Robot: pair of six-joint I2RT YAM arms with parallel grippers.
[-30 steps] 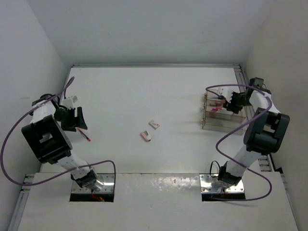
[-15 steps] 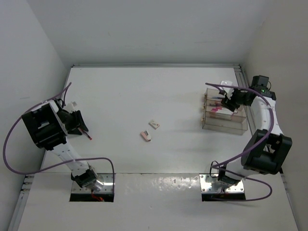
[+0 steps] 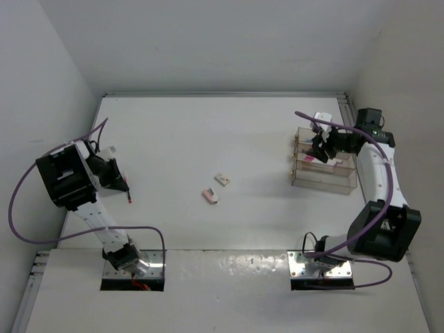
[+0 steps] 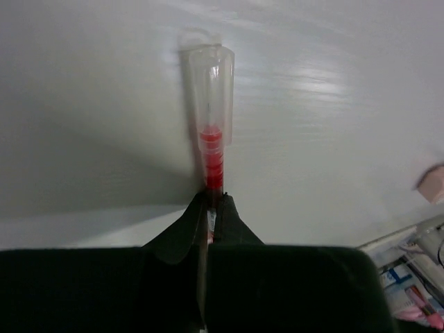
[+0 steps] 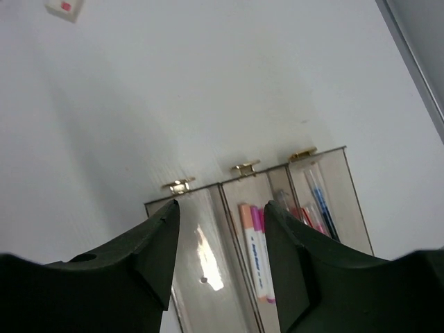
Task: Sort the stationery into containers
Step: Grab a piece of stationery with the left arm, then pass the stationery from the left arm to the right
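Note:
My left gripper [image 3: 119, 183] is shut on a thin red pen [image 4: 210, 149] at the table's left side. The pen's clear cap [image 4: 210, 76] points away and rests against the table. Its red end [image 3: 130, 200] pokes out below the gripper in the top view. Two pinkish-white erasers [image 3: 223, 179] [image 3: 210, 196] lie mid-table. The clear divided box [image 3: 325, 184] stands at the right. My right gripper [image 3: 320, 147] hangs open above the box's left end, nothing between its fingers. Its wrist view shows an empty left slot [image 5: 201, 277], white and pink pens [image 5: 255, 250] in the middle slot, and red and blue pens [image 5: 316, 205] in the right one.
White walls close in the table on the left, back and right. Purple cables [image 3: 21, 222] loop off both arms. Metal base plates [image 3: 132, 267] sit at the near edge. An eraser [image 4: 433, 184] shows at the right edge of the left wrist view.
My left gripper has closed onto the red pen and dropped slightly toward the table. The right arm has swung its elbow out and shifted over the box's left end, jaws unchanged.

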